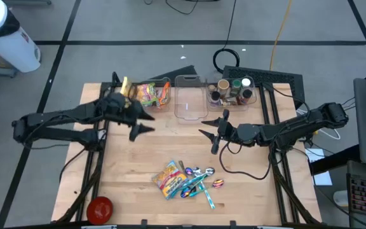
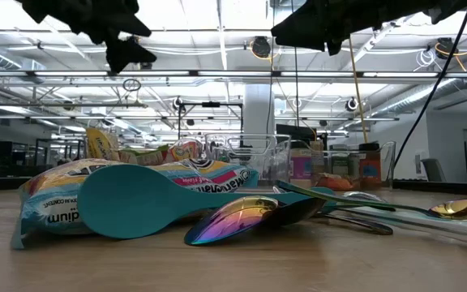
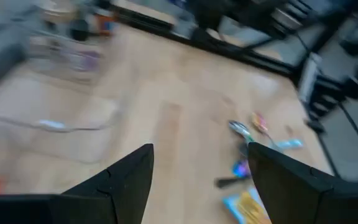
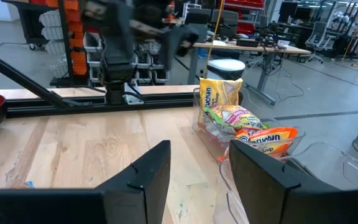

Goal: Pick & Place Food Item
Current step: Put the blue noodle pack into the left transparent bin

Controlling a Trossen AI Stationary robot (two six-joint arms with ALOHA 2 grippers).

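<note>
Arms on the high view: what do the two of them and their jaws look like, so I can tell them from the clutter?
Both arms are dark, near black, built of slim jointed segments. The left gripper and the right gripper each end in two pointed black fingers, which look broad, flat and wedge-shaped in the wrist views. A thin black cable loops below the right arm. No markings are legible.
</note>
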